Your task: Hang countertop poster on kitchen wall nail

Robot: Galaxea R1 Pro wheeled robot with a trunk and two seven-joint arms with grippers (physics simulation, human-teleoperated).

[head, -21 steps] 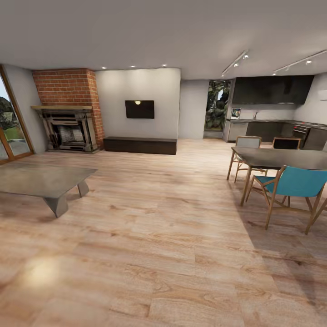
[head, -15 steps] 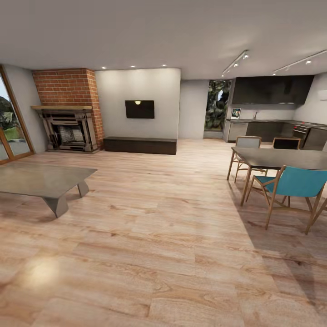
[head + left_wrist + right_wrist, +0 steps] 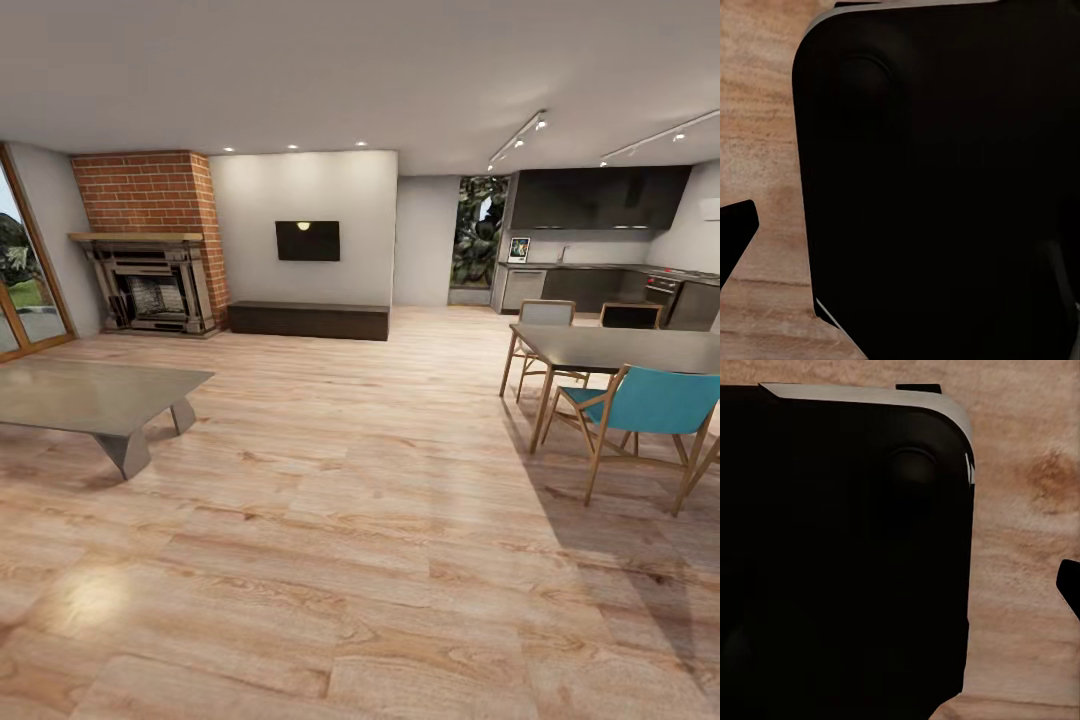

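Far off at the back right, the poster point(image 3: 518, 250) is a small white-bordered rectangle standing upright at the left end of the kitchen countertop point(image 3: 600, 266), against the wall. Dark cabinets run above and below that grey worktop. In the left wrist view a dark fingertip point(image 3: 735, 236) pokes in at the edge, beside a large black part of the robot's body point(image 3: 945, 187) over the wood floor. The right wrist view has a similar dark fingertip point(image 3: 1069, 585) next to the same kind of black body point(image 3: 840, 562). Neither view lets me judge how the jaws stand.
A dark dining table point(image 3: 620, 348) with a teal chair point(image 3: 650, 400) and wooden chairs stands at the right, between me and the kitchen. A low grey coffee table point(image 3: 90, 395) sits at the left. Brick fireplace point(image 3: 150, 240) and wall television point(image 3: 307, 241) are at the back. Wood floor point(image 3: 380, 520) stretches ahead.
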